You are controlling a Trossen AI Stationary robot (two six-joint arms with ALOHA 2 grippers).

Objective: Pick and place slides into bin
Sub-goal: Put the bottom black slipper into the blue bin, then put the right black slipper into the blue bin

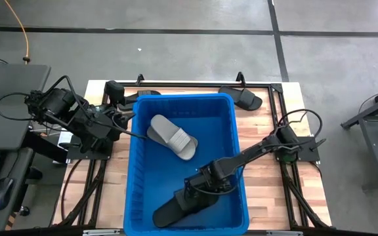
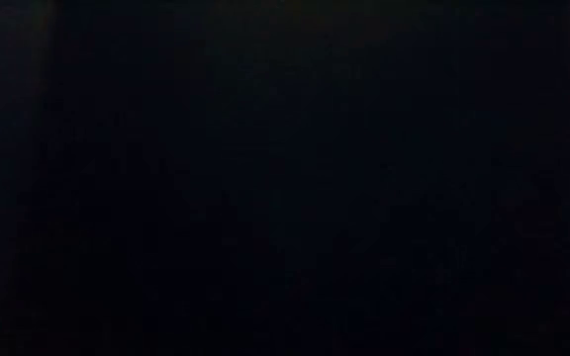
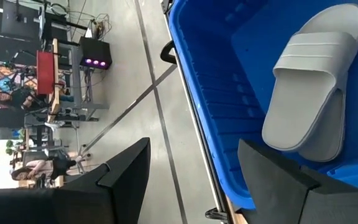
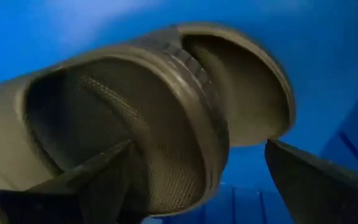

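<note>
The right tool (image 1: 199,190) reaches down into the bin (image 1: 136,164) toward its 6 o'clock end, directly over a black slide (image 1: 172,208) that lies on the bin floor. In the right wrist view its fingers (image 4: 316,183) stand spread wide on either side of that slide's (image 4: 166,118) strap and grip nothing, which fits a drop just made: the slide rests on the floor of the bin, so the arm probably only needs to lift clear.

A light grey slide (image 1: 172,137) lies nearer the bin's 12 o'clock end, strap up, already delivered.

The left tool (image 1: 125,121) waits at the bin's 9 o'clock wall, its fingers (image 3: 126,171) parted well above the rim and holding nothing; from here it looks along the rim at the grey slide (image 3: 316,87).

Another black slide (image 1: 241,97) sits on the worktop (image 1: 268,157) beyond the bin's 1 o'clock corner, and a dark shape by the 11 o'clock corner may be one more. Both are judged still to fetch.

The low view is black and shows nothing.
</note>
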